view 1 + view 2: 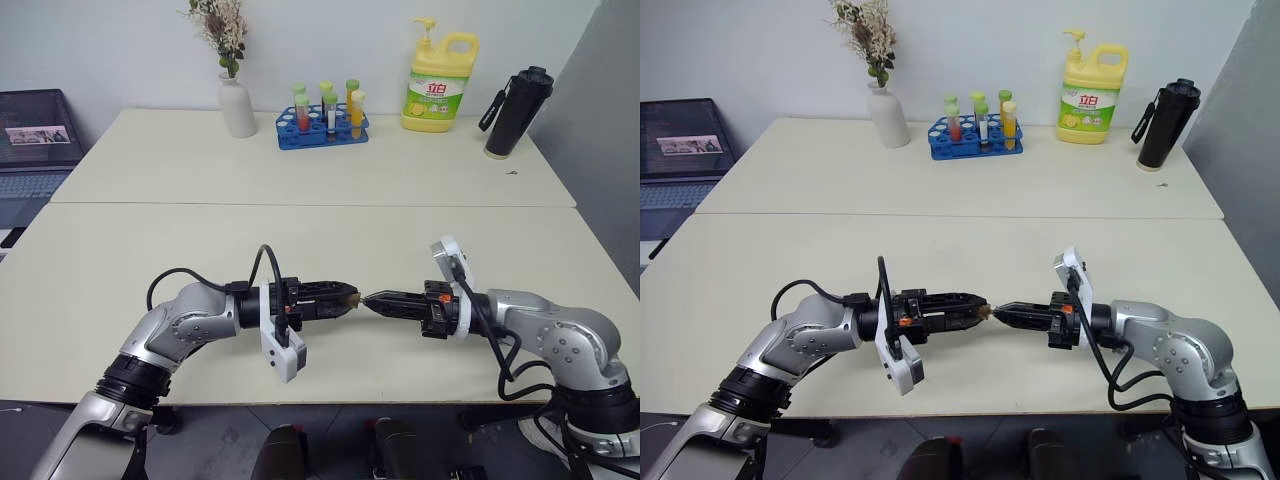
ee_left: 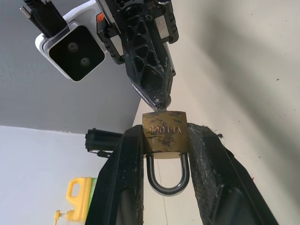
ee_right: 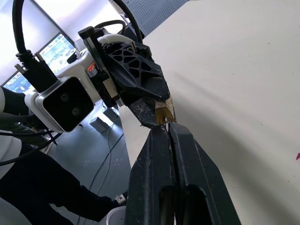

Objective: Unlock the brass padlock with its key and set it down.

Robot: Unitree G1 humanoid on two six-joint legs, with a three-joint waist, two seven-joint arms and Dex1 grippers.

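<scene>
Over the table's near edge, my left gripper is shut on the brass padlock, its two black fingers clamping the sides of the golden body. The silvery shackle hangs closed between the fingers, toward the wrist. My right gripper points level at the left one, tip to tip. Its fingers are pressed together right at the padlock's free end. A thin sliver of the key shows between those tips and the padlock; the remainder is hidden.
The cream table has a seam across its middle. Along the back stand a white vase, a blue test-tube rack, a yellow detergent bottle and a black bottle. A laptop sits far left.
</scene>
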